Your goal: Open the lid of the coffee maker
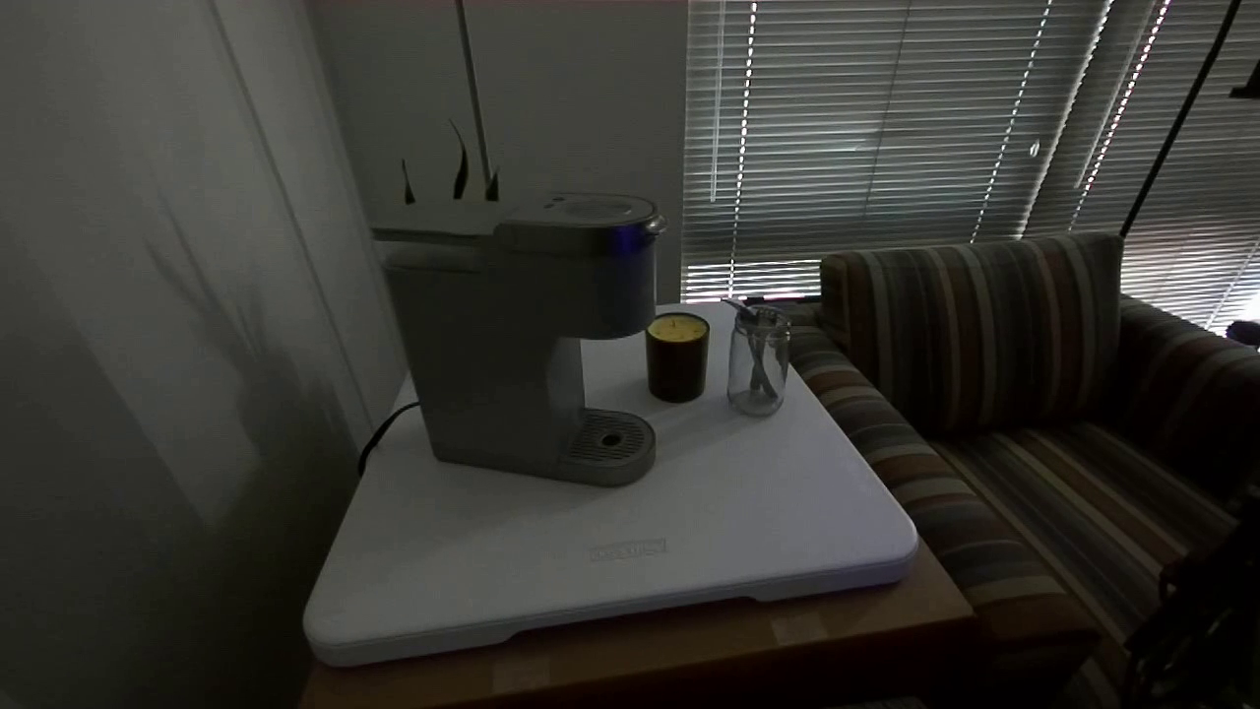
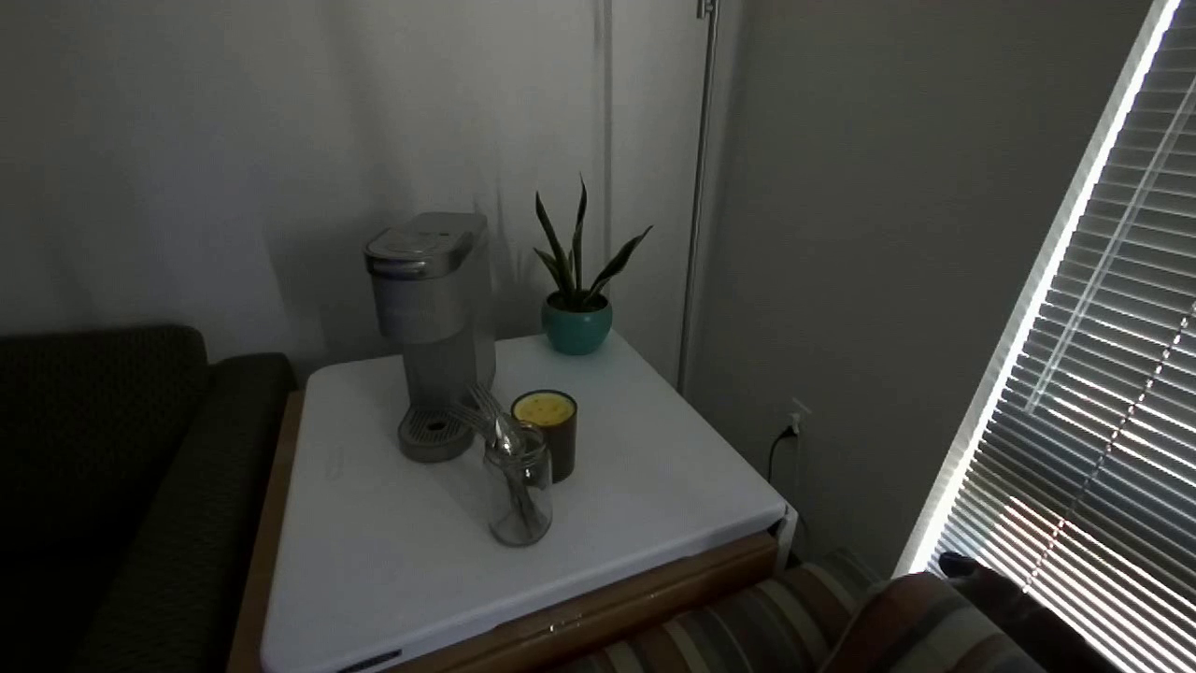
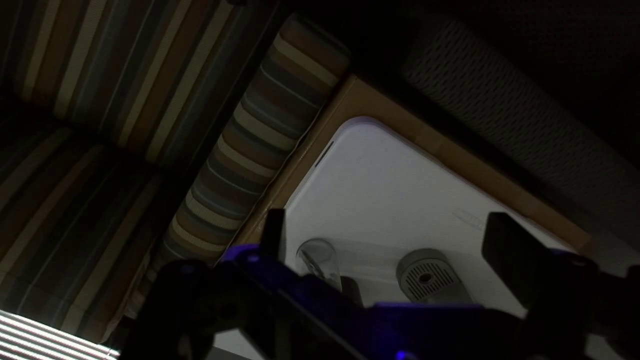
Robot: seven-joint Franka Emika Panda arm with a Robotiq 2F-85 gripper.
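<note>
The grey coffee maker stands upright on a white board and shows in both exterior views [image 1: 492, 345] [image 2: 437, 369]. Its lid, the flat grey top panel with a shinier front edge, lies closed in both exterior views [image 1: 591, 208] [image 2: 418, 243]. In the wrist view only the round drip base of the coffee maker [image 3: 427, 280] shows; its head and lid are hidden behind the gripper body or out of view. My gripper [image 3: 385, 227] has its two dark fingers wide apart with nothing between them, apart from the machine. I cannot make it out clearly in the exterior views.
A dark candle cup [image 1: 676, 359] and a clear glass jar with cutlery [image 1: 758, 364] stand beside the machine. A plant in a teal pot [image 2: 576, 322] stands behind. The white board [image 1: 768, 512] lies on a brown table beside a striped armchair [image 1: 975, 345]. A wall is close by.
</note>
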